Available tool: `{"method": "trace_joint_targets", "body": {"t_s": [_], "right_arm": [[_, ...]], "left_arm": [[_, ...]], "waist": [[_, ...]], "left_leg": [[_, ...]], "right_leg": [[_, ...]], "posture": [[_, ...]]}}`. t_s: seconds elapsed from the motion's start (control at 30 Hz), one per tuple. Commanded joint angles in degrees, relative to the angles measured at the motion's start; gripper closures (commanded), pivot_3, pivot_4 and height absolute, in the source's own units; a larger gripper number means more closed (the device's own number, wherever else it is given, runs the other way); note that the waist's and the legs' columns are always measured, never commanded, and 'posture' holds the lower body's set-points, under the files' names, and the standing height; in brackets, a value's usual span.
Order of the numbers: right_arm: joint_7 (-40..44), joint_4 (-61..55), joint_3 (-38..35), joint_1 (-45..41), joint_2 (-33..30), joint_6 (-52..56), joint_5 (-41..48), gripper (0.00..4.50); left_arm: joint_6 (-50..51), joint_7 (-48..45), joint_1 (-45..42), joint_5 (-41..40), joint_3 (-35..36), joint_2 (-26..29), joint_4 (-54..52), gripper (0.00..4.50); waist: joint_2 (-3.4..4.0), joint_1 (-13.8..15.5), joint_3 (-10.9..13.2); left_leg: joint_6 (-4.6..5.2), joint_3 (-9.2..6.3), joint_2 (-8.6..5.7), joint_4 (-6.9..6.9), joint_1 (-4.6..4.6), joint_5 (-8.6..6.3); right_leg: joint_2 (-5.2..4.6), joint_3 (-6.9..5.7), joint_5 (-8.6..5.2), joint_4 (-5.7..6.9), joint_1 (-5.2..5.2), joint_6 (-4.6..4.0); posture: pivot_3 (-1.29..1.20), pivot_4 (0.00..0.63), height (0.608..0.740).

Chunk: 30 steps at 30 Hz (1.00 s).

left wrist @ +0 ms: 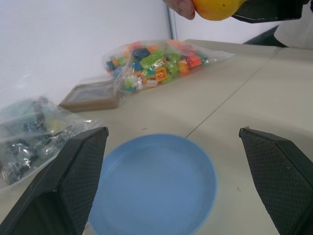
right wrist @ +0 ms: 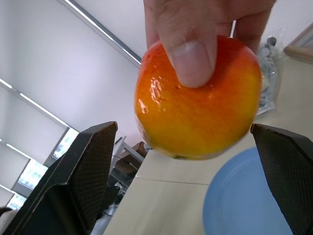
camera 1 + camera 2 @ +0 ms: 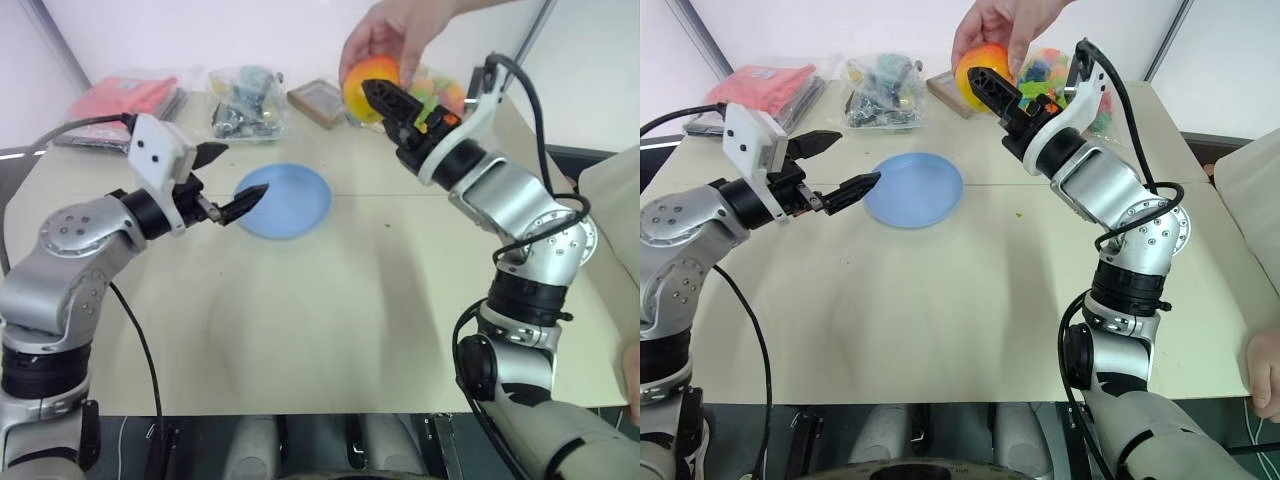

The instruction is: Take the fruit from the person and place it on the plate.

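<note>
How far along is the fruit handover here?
Nothing is finished: the plate lies bare. In hand: the person's hand holds the fruit up, and the open right gripper is at it, fingers either side, not closed. Left: grip it, carry it over, set it on the plate.

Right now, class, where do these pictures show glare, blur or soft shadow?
Right wrist view: small glare spots on the fruit, blurred window background. Left wrist view: the plate looks soft, its own fingers sharp. Left eye view: faint shadows on the table.

Beige table (image 3: 330, 330), blue plate (image 3: 290, 200) on it; bags (image 3: 245, 100), framed board (image 3: 318, 100) behind
</note>
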Motion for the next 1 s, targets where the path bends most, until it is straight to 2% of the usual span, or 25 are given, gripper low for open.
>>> {"method": "trace_joint_targets", "body": {"t_s": [0.03, 0.57, 0.67, 0.7, 0.73, 1.0], "right_arm": [[2.5, 0.7, 0.4, -2.8, -0.8, -1.8, -0.4, 0.04], [11.6, 8.0, 2.6, -7.5, -0.6, -5.1, -9.4, 0.04], [12.3, 8.1, 2.5, -7.6, -0.2, -5.1, -10.1, 0.9], [12.5, 8.0, 2.5, -7.5, -0.1, -5.0, -10.3, 1.36], [12.5, 8.0, 2.5, -7.5, 0.0, -4.9, -10.3, 1.56], [12.9, 7.6, 2.7, -7.1, -0.3, -4.3, -11.1, 1.58]], "left_arm": [[-0.3, 0.3, -0.7, 0.0, 0.6, 0.0, -1.9, 0.0], [1.0, 2.2, 0.2, -0.6, 1.4, -0.5, -4.2, 0.0], [1.1, 2.3, 0.3, -0.5, 1.6, -0.6, -4.3, 0.0], [1.2, 2.3, 0.3, -0.5, 1.6, -0.6, -4.3, 0.0], [1.2, 2.3, 0.3, -0.5, 1.7, -0.6, -4.4, 0.0], [1.0, 2.4, 0.3, -0.4, 1.8, -0.6, -4.1, 0.0]], "waist": [[0.0, 0.0, 0.0], [0.01, 0.0, 0.0], [0.01, 0.0, 0.0], [0.01, 0.0, 0.0], [0.01, 0.0, 0.0], [0.01, 0.0, 0.0]], "left_leg": [[0.0, 0.0, 0.0, 0.0, 0.0, 0.0], [0.0, 0.01, 0.0, -0.03, -0.03, 0.0], [0.0, 0.01, 0.0, -0.04, -0.03, 0.0], [0.0, 0.01, 0.0, -0.04, -0.03, 0.0], [0.0, 0.0, 0.0, -0.05, -0.03, 0.0], [0.0, 0.0, 0.01, -0.06, -0.03, 0.0]], "right_leg": [[0.0, 0.0, 0.0, 0.0, 0.0, 0.0], [0.0, 0.0, 0.0, -0.02, -0.04, 0.0], [-0.01, 0.0, 0.0, -0.03, -0.04, 0.0], [-0.01, 0.0, 0.0, -0.03, -0.04, 0.0], [0.0, 0.0, 0.0, -0.03, -0.05, 0.0], [0.0, 0.0, 0.0, -0.03, -0.06, 0.0]], "posture": [[0.0, 0.15, 0.731], [0.0, 0.15, 0.731], [0.0, 0.15, 0.731], [0.0, 0.15, 0.731], [0.0, 0.15, 0.731], [0.0, 0.15, 0.731]]}}
